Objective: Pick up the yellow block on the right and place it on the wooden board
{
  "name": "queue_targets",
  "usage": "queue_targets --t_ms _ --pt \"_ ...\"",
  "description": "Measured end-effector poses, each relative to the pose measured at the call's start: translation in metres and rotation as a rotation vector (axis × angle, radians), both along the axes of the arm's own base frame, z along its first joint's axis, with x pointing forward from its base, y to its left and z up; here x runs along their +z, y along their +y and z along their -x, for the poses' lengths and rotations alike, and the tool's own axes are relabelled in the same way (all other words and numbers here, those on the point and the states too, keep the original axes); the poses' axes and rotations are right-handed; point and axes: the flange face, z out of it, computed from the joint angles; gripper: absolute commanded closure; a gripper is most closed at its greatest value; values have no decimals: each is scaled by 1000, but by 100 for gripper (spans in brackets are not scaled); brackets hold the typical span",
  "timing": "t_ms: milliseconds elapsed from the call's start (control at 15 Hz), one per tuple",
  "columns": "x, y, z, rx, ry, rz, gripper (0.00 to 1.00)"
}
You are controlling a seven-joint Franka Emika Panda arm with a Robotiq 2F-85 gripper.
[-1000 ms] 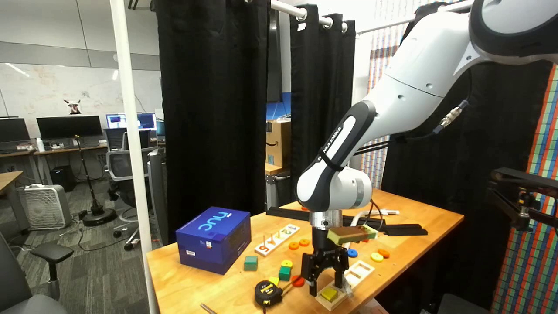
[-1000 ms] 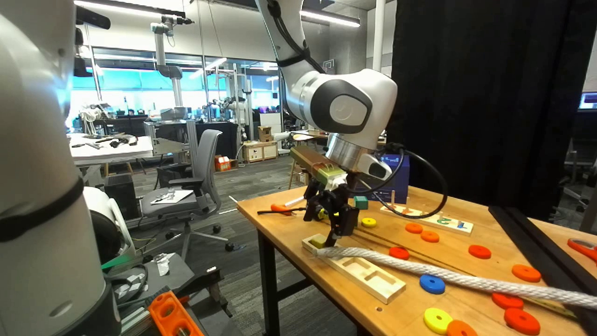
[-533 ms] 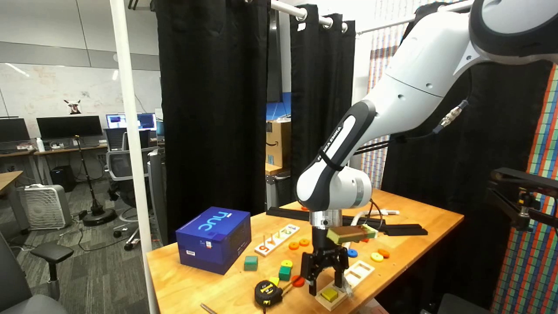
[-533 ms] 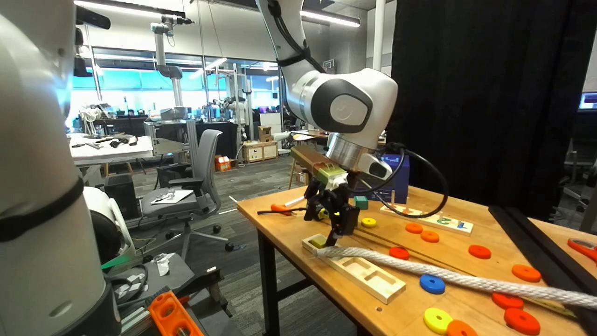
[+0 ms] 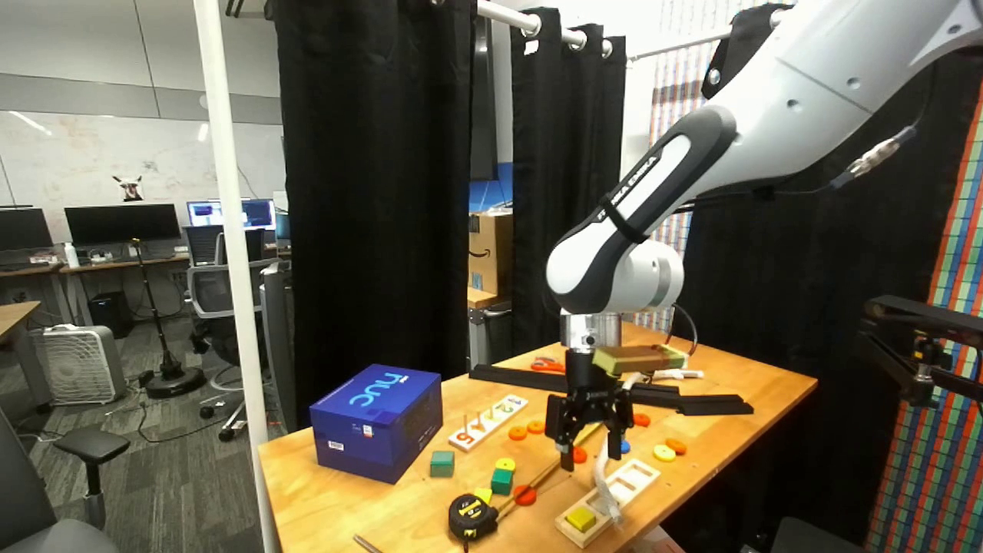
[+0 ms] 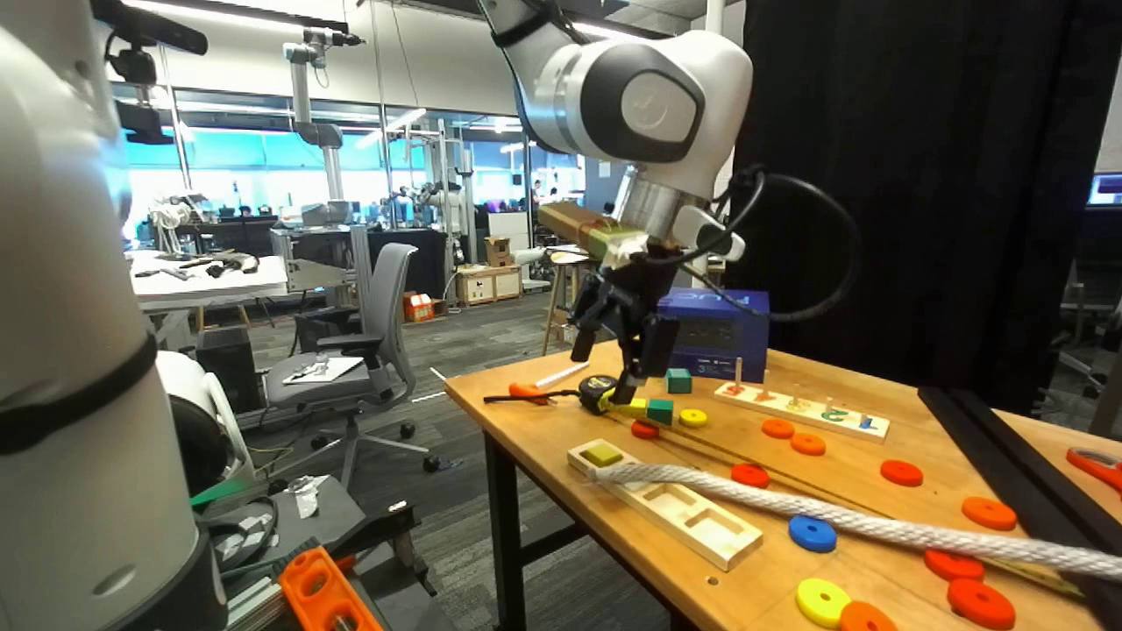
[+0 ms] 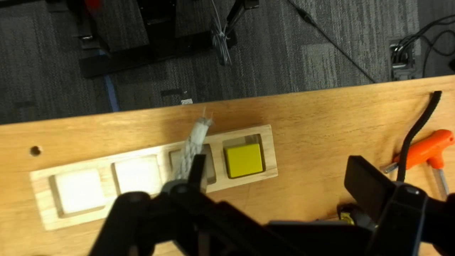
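The yellow block (image 5: 581,519) sits in the end compartment of the wooden board (image 5: 568,531). An exterior view also shows the block (image 6: 603,453) in the board (image 6: 688,517). In the wrist view the block (image 7: 244,160) lies inside the recess, with a gap along one side, and the board (image 7: 271,153) lies below the fingers. My gripper (image 5: 590,458) is open and empty, well above the table and apart from the block. Its fingers also show in an exterior view (image 6: 603,372) and wide apart in the wrist view (image 7: 277,161).
A white rope (image 6: 789,501) lies across the board beside the block's compartment. A tape measure (image 5: 471,516), green blocks (image 5: 501,481), another yellow piece (image 5: 483,494), coloured rings (image 6: 813,533), a numbered peg board (image 5: 489,422) and a blue box (image 5: 376,421) stand on the table.
My gripper has risen from around the block and board, staying open. The block stays in its compartment, now fully uncovered. Half a second before, the gripper was low at the board.
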Motion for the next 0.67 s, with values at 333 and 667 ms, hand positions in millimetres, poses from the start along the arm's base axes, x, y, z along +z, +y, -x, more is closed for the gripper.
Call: queue_targets --t_ms 333,667 --pt "84 -12 37 -18 -61 107 0" --pt "157 -19 92 41 -100 209 0"
